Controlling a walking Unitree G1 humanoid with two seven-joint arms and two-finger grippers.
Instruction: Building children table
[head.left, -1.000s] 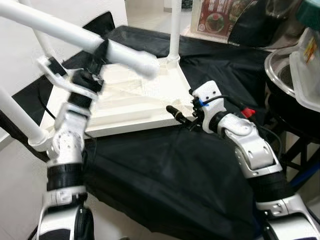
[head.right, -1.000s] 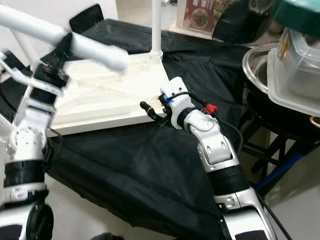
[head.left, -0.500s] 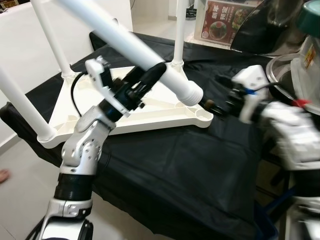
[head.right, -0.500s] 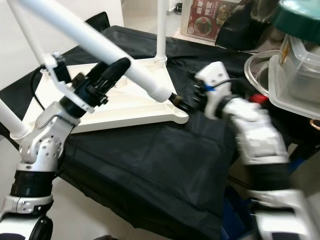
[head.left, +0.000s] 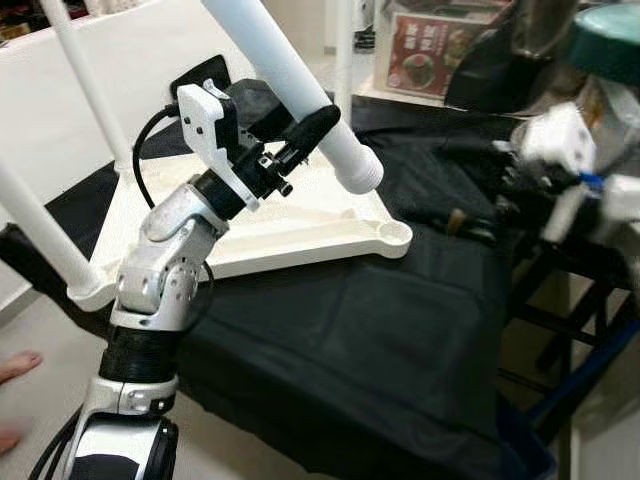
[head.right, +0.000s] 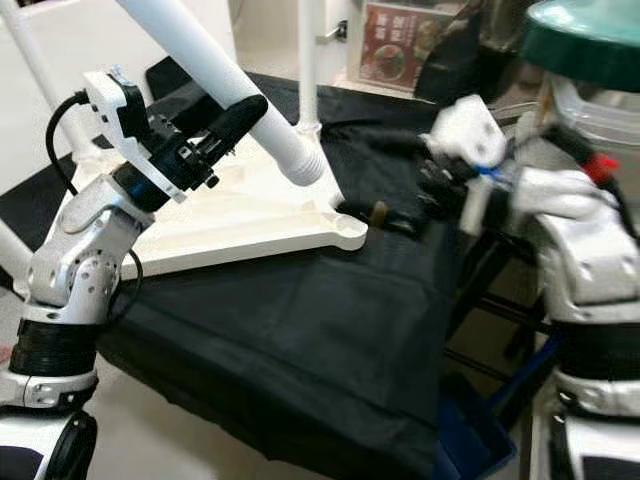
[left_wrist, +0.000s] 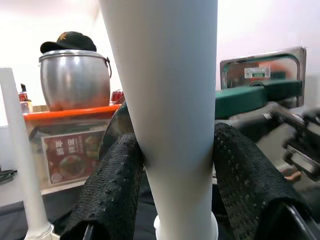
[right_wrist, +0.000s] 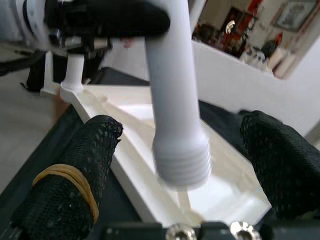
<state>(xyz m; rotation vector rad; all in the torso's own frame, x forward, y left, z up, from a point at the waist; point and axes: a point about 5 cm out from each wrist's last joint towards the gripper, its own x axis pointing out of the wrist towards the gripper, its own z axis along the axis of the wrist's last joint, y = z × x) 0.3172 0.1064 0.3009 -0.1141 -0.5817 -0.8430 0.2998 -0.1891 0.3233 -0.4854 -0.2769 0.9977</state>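
Nearest the camera, the left hand (head.left: 300, 135) is clamped around the loose white leg (head.left: 290, 85), its two black fingers (left_wrist: 107, 187) pressing either side of the tube. The leg's long axis runs from about 11 o'clock, high and far, down to 4 o'clock, ending in a threaded tip (head.left: 362, 172) that hangs in the air above the tabletop.

Beneath it lies the white tabletop (head.left: 290, 225), upside down on a bench draped in black cloth (head.left: 350, 340). Its near corner socket (head.left: 395, 233) is bare and sits toward 5 o'clock from the threaded tip, near but clearly apart. That gap is what the coming move turns on, by my judgement: the tip must drop and swing upright so that the leg's axis meets the socket squarely, not at the present slant.

To 3 o'clock, the right hand (head.right: 400, 215) hovers over the cloth just beside that corner, fingers spread wide and holding nothing; from its wrist view the threaded tip hangs between its two pads (right_wrist: 82, 172). The left hand carries the leg, while the right is nearer the socket and could steady the tip.

Farther off, other legs already stand upright from the tabletop: one (head.left: 345, 50) at 12 o'clock, two (head.left: 90, 85) toward 10 o'clock.
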